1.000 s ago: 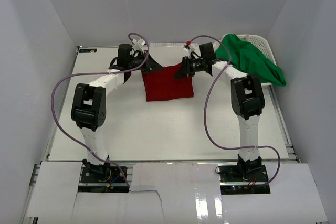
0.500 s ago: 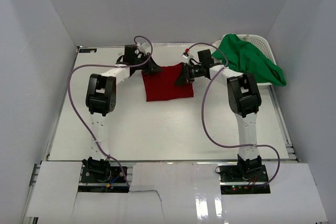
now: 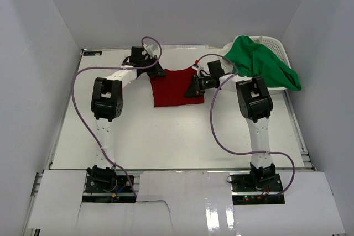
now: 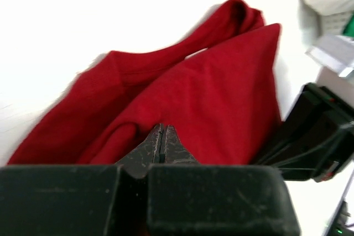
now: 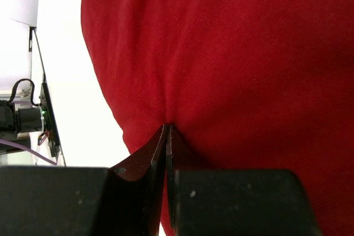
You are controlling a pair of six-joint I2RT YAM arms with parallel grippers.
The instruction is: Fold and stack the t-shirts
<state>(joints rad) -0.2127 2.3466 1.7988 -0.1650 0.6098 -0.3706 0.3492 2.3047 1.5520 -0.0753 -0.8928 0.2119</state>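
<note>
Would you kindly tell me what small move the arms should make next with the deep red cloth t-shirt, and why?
The left gripper and right gripper are each shut on opposite sides of the deep red cloth t-shirt, its near part lying flat. So probably draw both nearward together, folding it over itself.

Near table (image 3: 166, 136) lies open; basket (image 3: 274, 41) and green t-shirt (image 3: 260, 62) apparently block far right.
</note>
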